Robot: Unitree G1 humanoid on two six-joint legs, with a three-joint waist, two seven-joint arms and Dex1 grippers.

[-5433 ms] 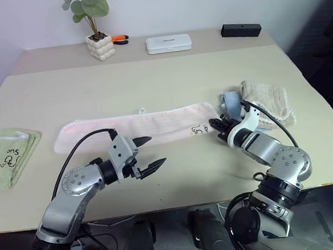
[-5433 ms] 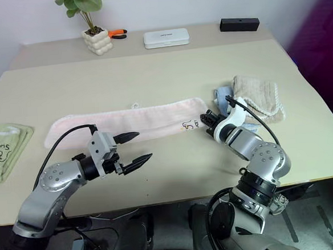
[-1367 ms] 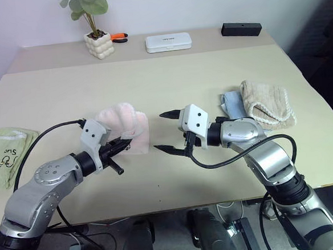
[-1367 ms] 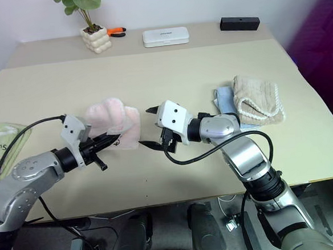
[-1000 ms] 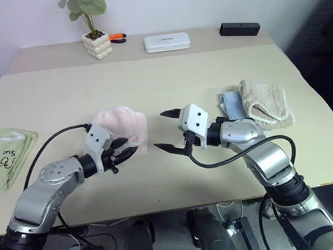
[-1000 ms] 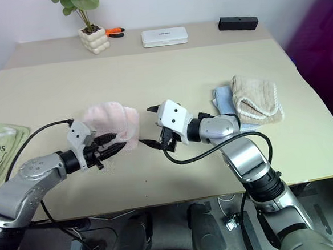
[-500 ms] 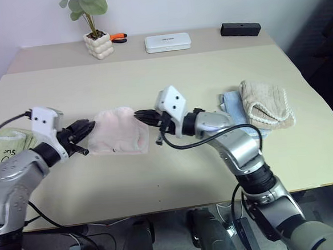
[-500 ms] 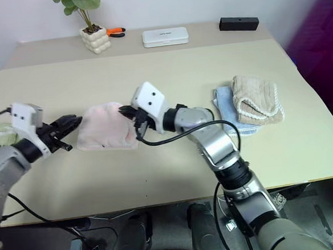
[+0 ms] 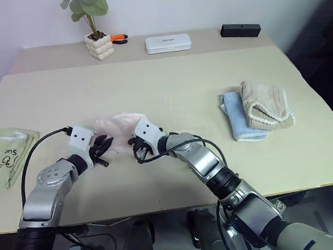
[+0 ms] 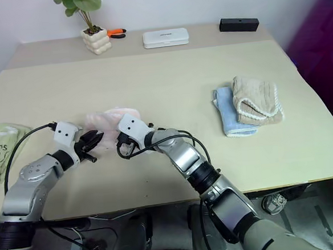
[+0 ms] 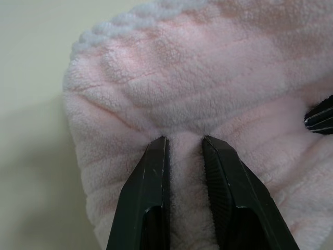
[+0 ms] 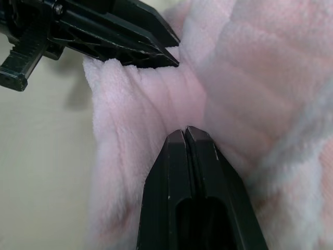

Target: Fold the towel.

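The pale pink towel (image 9: pixel 121 125) lies bunched in a soft heap on the beige table (image 9: pixel 169 79), toward its front edge and somewhat left of centre, with both arms converging on its near side. The left gripper (image 11: pixel 183 145) pinches a ridge of the pink pile between its two black fingers (image 11: pixel 151 172), which stand slightly apart with cloth filling the gap. The right gripper (image 12: pixel 186 133) has its fingers pressed fully together, tips bearing on the towel just beside the left gripper's tips; whether any cloth is caught between them cannot be told. At the table's left edge rests a folded green towel (image 9: pixel 7 154) carrying dark embroidered lettering that reads roughly "Sue" (the last letter is uncertain) above a small dark motif. To the right, well apart from the pink towel, a folded beige towel (image 9: pixel 265 104) sits partly on a folded light blue towel (image 9: pixel 238 117). Along the far edge stand a potted plant (image 9: pixel 95 24) in a knobbly white pot, an orange-handled tool (image 9: pixel 118 38) just beside it, a flat white case (image 9: pixel 168 42) whose faint marking is too small to read, and a black bar-shaped box (image 9: pixel 240 29).
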